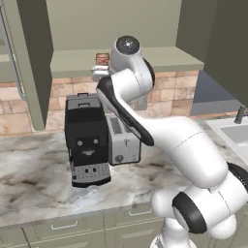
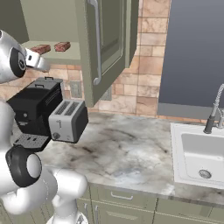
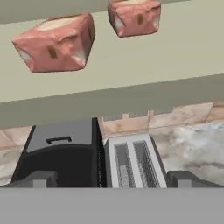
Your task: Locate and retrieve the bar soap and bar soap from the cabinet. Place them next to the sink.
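Two reddish-brown bar soaps lie side by side on the lower shelf (image 3: pixel 144 61) of the open olive cabinet (image 2: pixel 107 41). In the hand view one bar soap (image 3: pixel 54 43) is at upper left and the other bar soap (image 3: pixel 134 17) at upper right. The right base view shows them as the left soap (image 2: pixel 40 49) and the right soap (image 2: pixel 62 46). One soap (image 1: pixel 102 59) also peeks out behind the arm in the left base view. My gripper (image 3: pixel 111 179) is open with nothing between its fingers, just below and in front of the shelf edge, apart from both soaps. The sink (image 2: pixel 177 151) lies far right.
Directly under the gripper stand a black coffee machine (image 1: pixel 87 140) and a silver toaster (image 1: pixel 123 140) on the marble counter (image 2: pixel 127 153). The open cabinet door (image 2: pixel 94 52) hangs right of the shelf. A dark faucet (image 2: pixel 213 114) rises behind the basin.
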{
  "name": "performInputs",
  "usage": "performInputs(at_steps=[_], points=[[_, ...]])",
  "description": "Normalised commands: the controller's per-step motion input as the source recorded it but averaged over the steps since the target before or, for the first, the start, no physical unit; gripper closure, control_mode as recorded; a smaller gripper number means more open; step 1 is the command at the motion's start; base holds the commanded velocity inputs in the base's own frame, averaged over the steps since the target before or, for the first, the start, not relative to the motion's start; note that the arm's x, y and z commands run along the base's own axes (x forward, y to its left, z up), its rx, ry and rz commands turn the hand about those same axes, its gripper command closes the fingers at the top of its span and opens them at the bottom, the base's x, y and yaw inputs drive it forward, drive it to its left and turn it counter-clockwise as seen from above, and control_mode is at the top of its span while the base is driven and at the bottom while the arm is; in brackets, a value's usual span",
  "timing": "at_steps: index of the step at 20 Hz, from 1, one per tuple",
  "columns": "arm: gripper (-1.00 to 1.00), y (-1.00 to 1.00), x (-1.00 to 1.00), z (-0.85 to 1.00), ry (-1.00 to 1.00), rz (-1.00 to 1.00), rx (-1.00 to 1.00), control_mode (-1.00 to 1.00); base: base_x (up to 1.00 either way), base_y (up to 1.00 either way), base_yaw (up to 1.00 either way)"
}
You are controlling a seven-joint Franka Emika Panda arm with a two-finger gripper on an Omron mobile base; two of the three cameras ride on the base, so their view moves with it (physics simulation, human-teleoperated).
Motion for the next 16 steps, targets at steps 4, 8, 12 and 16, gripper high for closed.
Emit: performInputs(at_steps=[4, 8, 12, 16], points=[[-1.0, 0.14, 0.14, 0.33, -0.15, 0.09, -0.16, -1.0, 0.0, 0.0, 0.0], [-1.0, 0.0, 0.26, 0.49, -0.05, 0.15, -0.01, -1.0, 0.0, 0.0, 0.0], [-1.0, 0.01, 0.38, 0.34, 0.0, 0.11, 0.02, -1.0, 0.0, 0.0, 0.0], [-1.0, 0.15, 0.49, 0.27, 0.0, 0.08, 0.0, -1.0, 0.0, 0.0, 0.0]])
